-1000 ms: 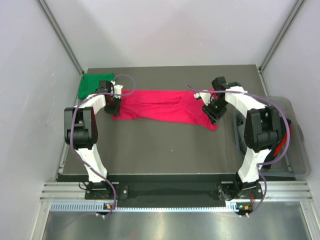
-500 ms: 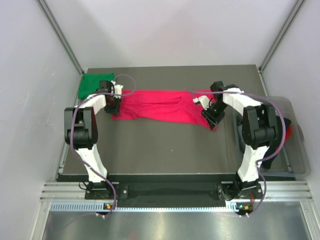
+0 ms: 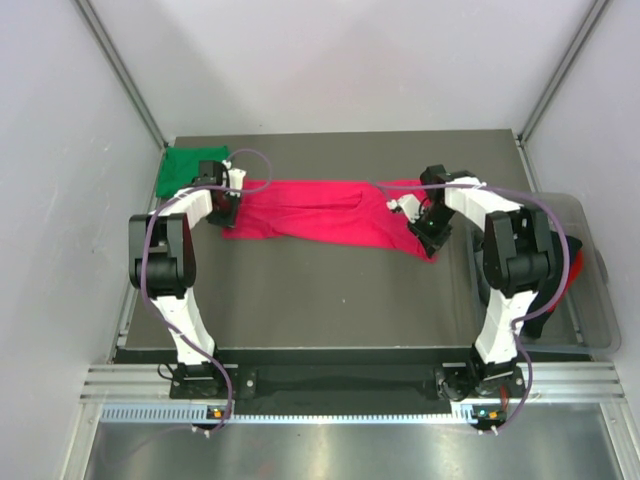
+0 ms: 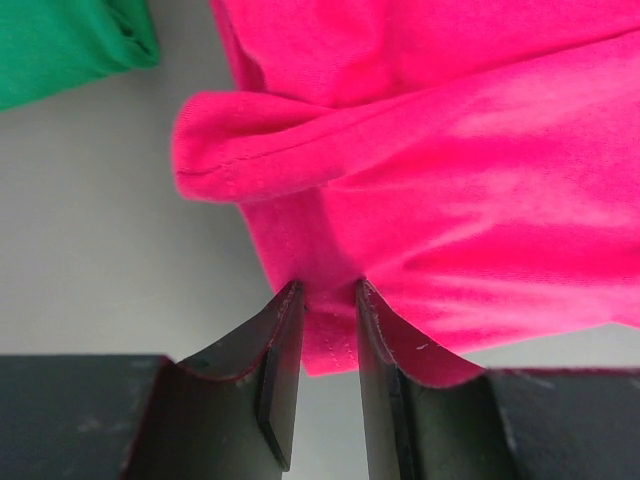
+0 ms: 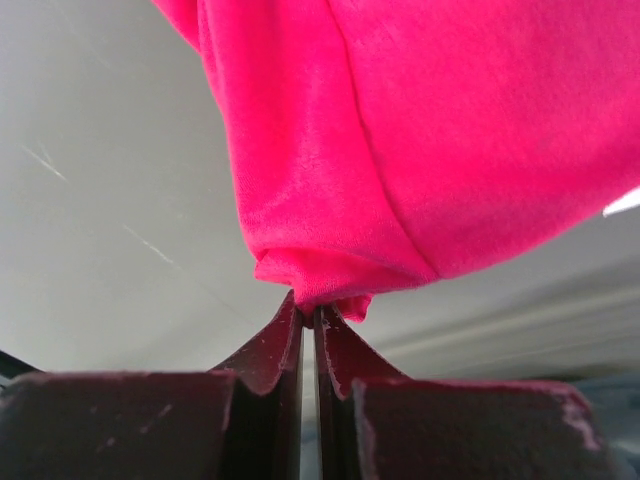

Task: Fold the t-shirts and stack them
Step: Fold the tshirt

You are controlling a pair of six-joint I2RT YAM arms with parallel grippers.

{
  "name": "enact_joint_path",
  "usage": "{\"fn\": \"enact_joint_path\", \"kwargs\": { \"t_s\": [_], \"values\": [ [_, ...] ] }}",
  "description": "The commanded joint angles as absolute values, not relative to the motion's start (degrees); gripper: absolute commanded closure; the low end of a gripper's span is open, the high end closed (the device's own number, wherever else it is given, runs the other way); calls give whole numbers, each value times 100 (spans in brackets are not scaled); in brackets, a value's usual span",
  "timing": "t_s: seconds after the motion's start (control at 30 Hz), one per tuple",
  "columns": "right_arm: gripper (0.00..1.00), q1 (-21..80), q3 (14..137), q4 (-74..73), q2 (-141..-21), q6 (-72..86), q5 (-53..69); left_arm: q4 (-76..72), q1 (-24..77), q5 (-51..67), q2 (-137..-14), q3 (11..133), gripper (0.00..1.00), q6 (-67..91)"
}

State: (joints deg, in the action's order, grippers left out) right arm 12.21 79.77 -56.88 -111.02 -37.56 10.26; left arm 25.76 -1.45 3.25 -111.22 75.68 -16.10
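The crimson-pink t-shirt point(image 3: 320, 212) lies stretched out as a long band across the far half of the table. My left gripper point(image 3: 225, 207) is part open around its left end; in the left wrist view the fingertips point(image 4: 327, 290) stand apart at a hem of the pink cloth point(image 4: 450, 150). My right gripper point(image 3: 428, 232) is shut on the shirt's right end; in the right wrist view the jaws point(image 5: 312, 310) are nearly closed on a bunched corner of the cloth point(image 5: 450, 130). The green t-shirt point(image 3: 190, 168) lies folded at the far left corner, and shows in the left wrist view point(image 4: 60, 45).
A clear plastic bin point(image 3: 590, 290) stands off the table's right edge, beside the right arm, with something red and black in it. White walls enclose the table at the back and both sides. Bare grey table point(image 3: 320, 300) lies between the shirt and the arm bases.
My right gripper has moved a little nearer and lower with the shirt's right end in it. The left gripper has stayed in place.
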Motion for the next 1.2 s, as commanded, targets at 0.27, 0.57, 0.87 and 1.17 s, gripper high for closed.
{"fn": "enact_joint_path", "kwargs": {
  "t_s": [0.27, 0.57, 0.87, 1.17],
  "values": [
    [100, 1099, 7980, -5933, -10643, -3797, 404, 2355, -308, -386, -11162, 7620, 67, -1881],
    [100, 1090, 8060, -6003, -10652, -3744, 299, 2443, -466, -396, -10917, 7585, 67, -2048],
    [100, 1090, 8024, -5985, -10591, -3665, 466, 2766, -457, 1826, -9292, 6961, 63, -2942],
    [100, 1081, 8103, -6003, -10617, -3612, 562, 3920, -422, 1820, -9755, 7005, 57, -4552]
  ]
}}
